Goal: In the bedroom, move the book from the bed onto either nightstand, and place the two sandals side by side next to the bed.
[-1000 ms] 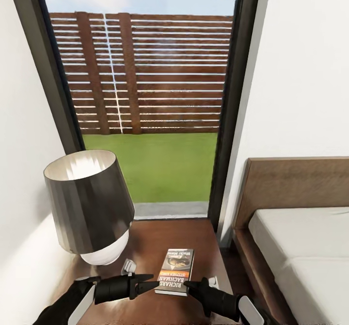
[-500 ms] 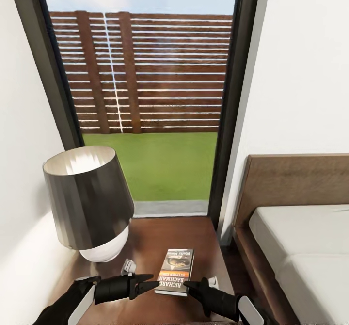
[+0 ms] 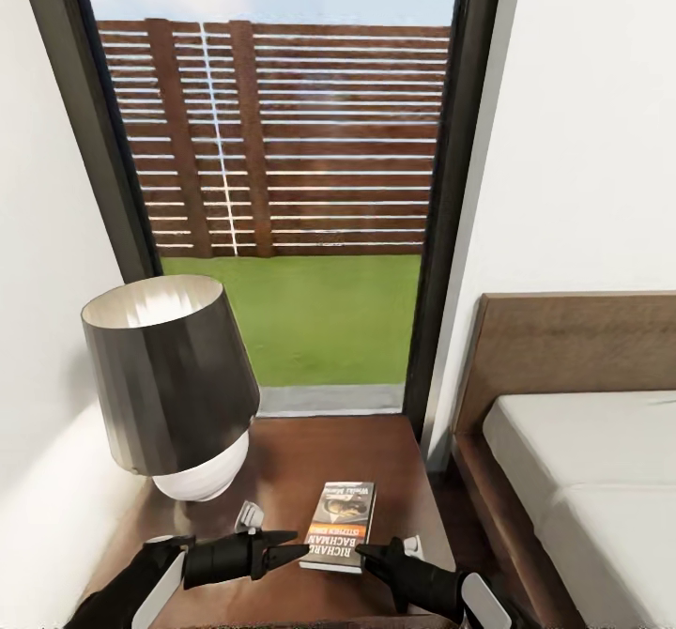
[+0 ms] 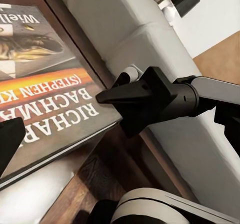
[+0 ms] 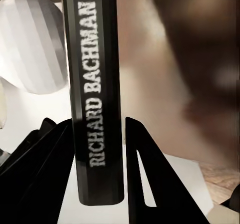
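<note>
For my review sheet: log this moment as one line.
book: held above nightstand by lamp | right gripper: open, fingers straddle spine | left gripper: shut on book's left edge

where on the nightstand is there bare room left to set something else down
Bare wood lies on the nightstand between the book and the window-side edge, right of the lamp. It is crowded at the near edge, where the left gripper and right gripper flank the book, and at the lamp's corner.

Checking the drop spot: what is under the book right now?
The book is held above the nightstand, the glossy dark wood showing around it. Whatever is directly beneath the cover is hidden.
</note>
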Motion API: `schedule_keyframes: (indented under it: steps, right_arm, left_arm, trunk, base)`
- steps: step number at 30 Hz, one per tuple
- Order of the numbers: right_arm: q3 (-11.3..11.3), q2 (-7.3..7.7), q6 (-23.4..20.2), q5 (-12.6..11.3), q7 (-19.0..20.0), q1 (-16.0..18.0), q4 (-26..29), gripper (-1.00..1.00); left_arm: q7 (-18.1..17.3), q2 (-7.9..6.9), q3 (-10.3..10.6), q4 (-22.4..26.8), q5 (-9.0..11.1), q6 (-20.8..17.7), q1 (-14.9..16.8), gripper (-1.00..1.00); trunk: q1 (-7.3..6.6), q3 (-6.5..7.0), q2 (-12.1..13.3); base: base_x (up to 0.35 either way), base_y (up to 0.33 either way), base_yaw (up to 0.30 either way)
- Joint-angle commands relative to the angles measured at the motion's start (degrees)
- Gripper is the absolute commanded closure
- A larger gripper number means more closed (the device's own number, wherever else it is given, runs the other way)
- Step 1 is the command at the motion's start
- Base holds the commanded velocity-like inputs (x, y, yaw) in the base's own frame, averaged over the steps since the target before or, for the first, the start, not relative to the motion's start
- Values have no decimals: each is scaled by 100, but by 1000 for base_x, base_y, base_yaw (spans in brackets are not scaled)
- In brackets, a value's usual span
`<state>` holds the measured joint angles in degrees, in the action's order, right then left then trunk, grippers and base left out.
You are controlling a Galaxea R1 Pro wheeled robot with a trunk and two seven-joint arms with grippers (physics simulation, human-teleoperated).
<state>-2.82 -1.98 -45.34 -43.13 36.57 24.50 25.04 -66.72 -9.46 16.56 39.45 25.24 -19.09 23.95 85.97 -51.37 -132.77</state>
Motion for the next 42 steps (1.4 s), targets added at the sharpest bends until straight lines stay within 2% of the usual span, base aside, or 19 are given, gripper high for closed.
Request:
schedule_keyframes:
  steps: [1,4,42]
  right_arm:
    - [-31,-5,-37,-2,8,5,1,100]
    - [-30,-5,-37,-2,8,6,1,100]
    - [-33,-5,-28,-2,8,5,1,100]
  left_arm:
    - [1,-7,30,-1,60,-60,5,-100]
    - [1,-10,31,-2,60,-63,5,-100]
    - [1,-12,23,-8,60,-60,5,-100]
  trunk:
    - [21,-24,-44]
    - [87,-78,-164]
    - [87,-78,-164]
  base:
    - [0,0,0]
    - [0,0,0]
    - [37,0,0]
